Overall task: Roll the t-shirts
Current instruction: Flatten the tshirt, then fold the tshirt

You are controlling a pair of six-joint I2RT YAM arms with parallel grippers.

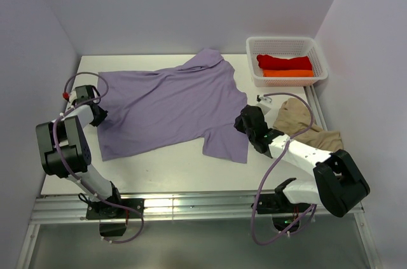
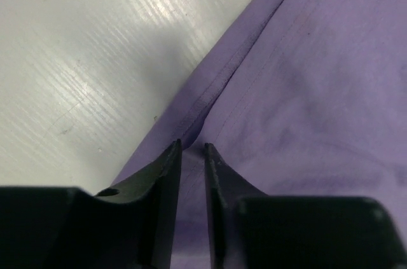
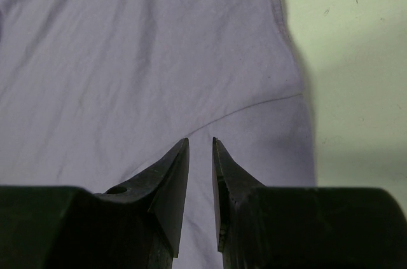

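The lavender t-shirt [image 1: 168, 107] lies spread flat across the middle of the table. My left gripper [image 1: 96, 114] is at its left edge; in the left wrist view the jaws [image 2: 192, 147] stand narrowly apart, closing on the hem [image 2: 213, 88]. My right gripper [image 1: 245, 119] is at the shirt's right sleeve; its jaws [image 3: 201, 142] are slightly open above the lavender cloth [image 3: 146, 59] by the sleeve seam. The beige t-shirt [image 1: 308, 128] lies crumpled at the right, under my right arm. The red t-shirt [image 1: 284, 62] and the orange t-shirt [image 1: 288, 73] lie rolled in the basket.
The white mesh basket [image 1: 254, 65] stands at the back right corner. Walls close the table in at the left, back and right. Bare tabletop [image 1: 159, 167] shows in front of the shirt.
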